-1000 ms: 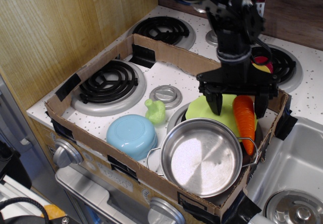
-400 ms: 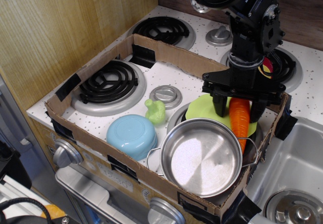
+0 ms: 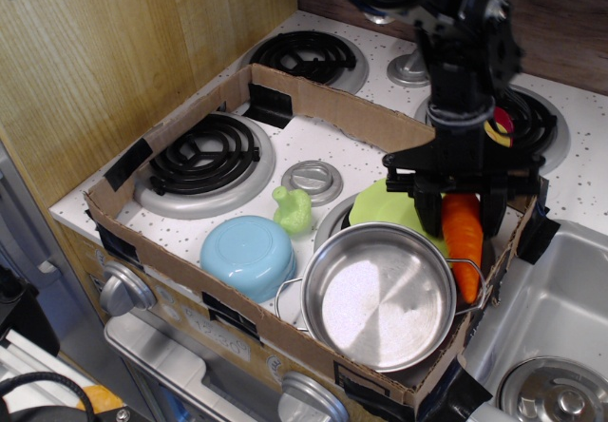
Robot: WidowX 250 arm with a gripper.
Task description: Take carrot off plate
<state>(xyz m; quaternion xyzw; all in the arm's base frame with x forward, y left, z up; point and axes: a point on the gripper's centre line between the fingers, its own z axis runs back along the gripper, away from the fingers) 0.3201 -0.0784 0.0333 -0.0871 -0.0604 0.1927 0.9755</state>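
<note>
Here your gripper (image 3: 461, 215) sits right of centre in the frame, pointing down, its two black fingers (image 3: 428, 215) straddling the thick upper end of the carrot (image 3: 462, 239). The jaws stand either side of the orange body, close against it, but you cannot tell from this view whether they actually pinch it or just bracket it. The carrot lies with its narrow end pointing toward the bottom of the frame, running down past the right side of the pot (image 3: 380, 297) and beside the pot's wire handle. Its upper part is over the right edge of the plate (image 3: 385, 208), which shows as a lime-green patch just above the pot's rim (most of it is hidden by the pot and the arm). The carrot's green top is hidden behind the gripper.

Everything sits inside a shallow cardboard tray (image 3: 313, 102) laid on the stove top. Left of the pot you have a blue bowl (image 3: 248, 254) turned upside down, and a small pale green toy (image 3: 294, 210) just above it.
</note>
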